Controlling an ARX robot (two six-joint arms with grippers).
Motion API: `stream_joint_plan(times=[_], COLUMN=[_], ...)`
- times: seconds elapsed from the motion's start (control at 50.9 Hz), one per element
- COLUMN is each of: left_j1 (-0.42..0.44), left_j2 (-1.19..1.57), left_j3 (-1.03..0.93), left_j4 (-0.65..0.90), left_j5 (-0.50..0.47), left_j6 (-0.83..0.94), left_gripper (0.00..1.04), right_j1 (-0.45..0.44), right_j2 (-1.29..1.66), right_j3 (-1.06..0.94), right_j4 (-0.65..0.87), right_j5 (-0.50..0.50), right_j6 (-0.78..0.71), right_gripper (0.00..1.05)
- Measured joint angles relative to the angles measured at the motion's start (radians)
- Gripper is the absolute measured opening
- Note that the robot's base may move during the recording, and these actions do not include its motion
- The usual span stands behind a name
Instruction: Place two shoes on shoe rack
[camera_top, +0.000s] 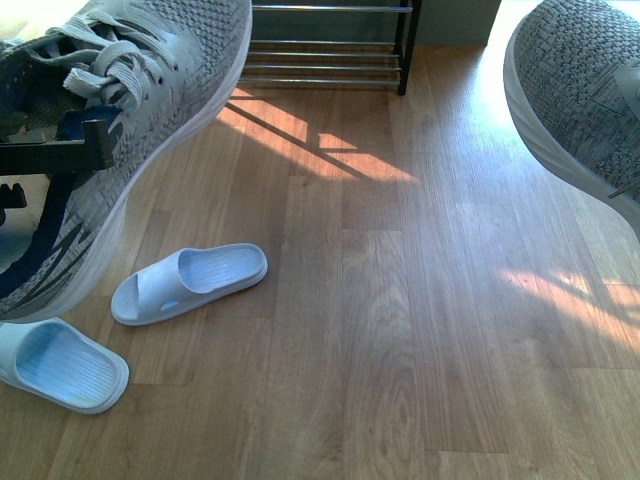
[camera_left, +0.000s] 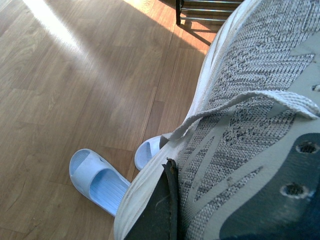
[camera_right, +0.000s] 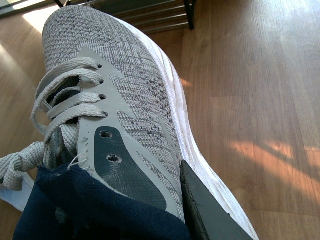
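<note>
Both shoes are up in the air! The left gripper (camera_top: 85, 150) is clamped on the left shoe (camera_top: 150, 120), its jaws closed to the thickness of the side wall. The right gripper (camera_right: 192, 215) pinches the right shoe (camera_right: 125, 100) the same way, with 1 dark finger (camera_right: 210, 215) flat against its outside. The rack (camera_top: 330, 50) sits ahead of both grippers, beyond the toes and well apart, roughly between the 2 arms. My call: this is the carry, about halfway through. Best to drive both forward level, toes leading and high enough to clear the front bar, then set each sole flat across the chrome bars before letting go. 2 slippers (camera_top: 190, 283) lie on the floor (camera_top: 400, 300) below the left gripper, out of the path.
</note>
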Motion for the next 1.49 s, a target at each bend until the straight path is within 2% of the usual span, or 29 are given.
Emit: stream_joint_plan(times=[1.495], left_j1=[0.002], left_j2=[0.0], left_j3=[-0.001], left_j4=[0.0], left_j5=[0.0], left_j6=[0.008], left_gripper=[0.02], right_j1=[0.003], right_j2=[-0.001], right_j3=[0.0], right_j4=[0.0], right_j5=[-0.003], right_j6=[0.0], right_gripper=[0.01])
